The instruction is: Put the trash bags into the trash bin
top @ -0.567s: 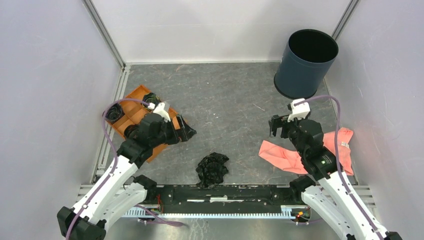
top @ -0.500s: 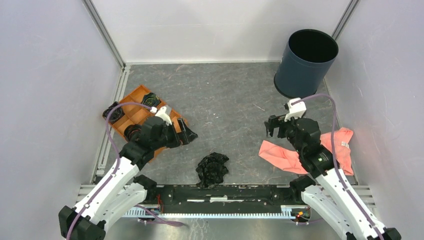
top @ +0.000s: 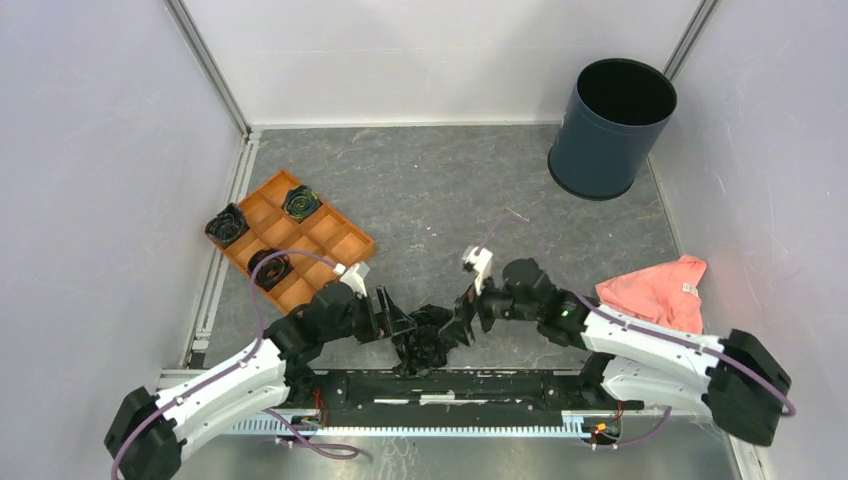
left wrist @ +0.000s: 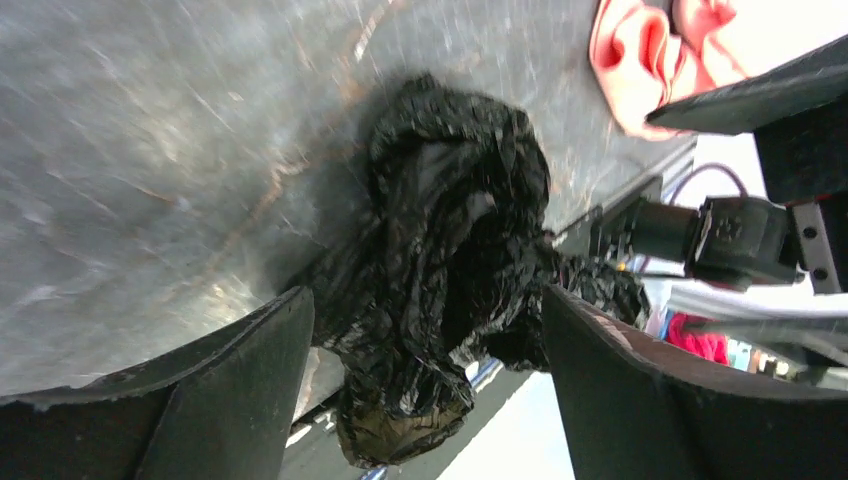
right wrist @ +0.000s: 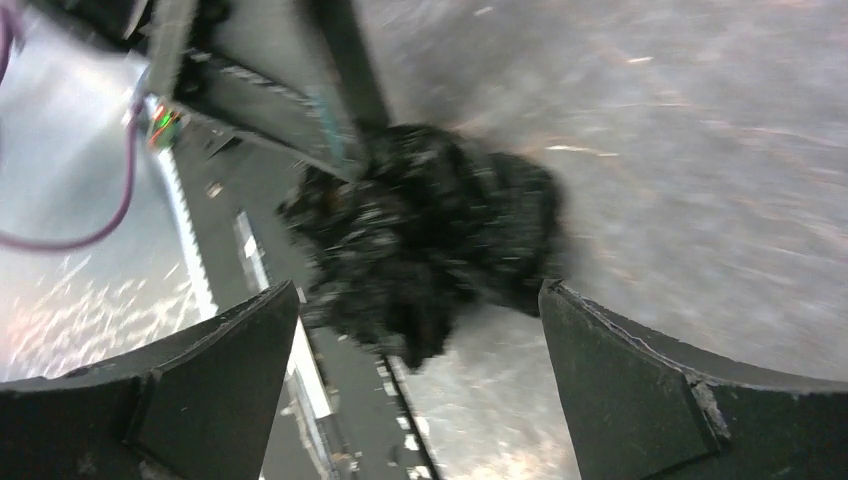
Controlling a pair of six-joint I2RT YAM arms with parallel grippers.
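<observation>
Left hand and right hand, both open, flank the trash bag — pink cloth and orange tray well apart.

The trash bag is crinkly, glossy black film; the tabletop matt mottled grey; the trash bin smooth plastic.

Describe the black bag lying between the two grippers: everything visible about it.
The trash bag is a wad of thin, glossy black film, crinkled and twisted into folds, no opening showing. It lies on the grey table at the near edge, its lower part against the black base rail. The left gripper and right gripper flank it, both open; whether they touch it is unclear.
</observation>
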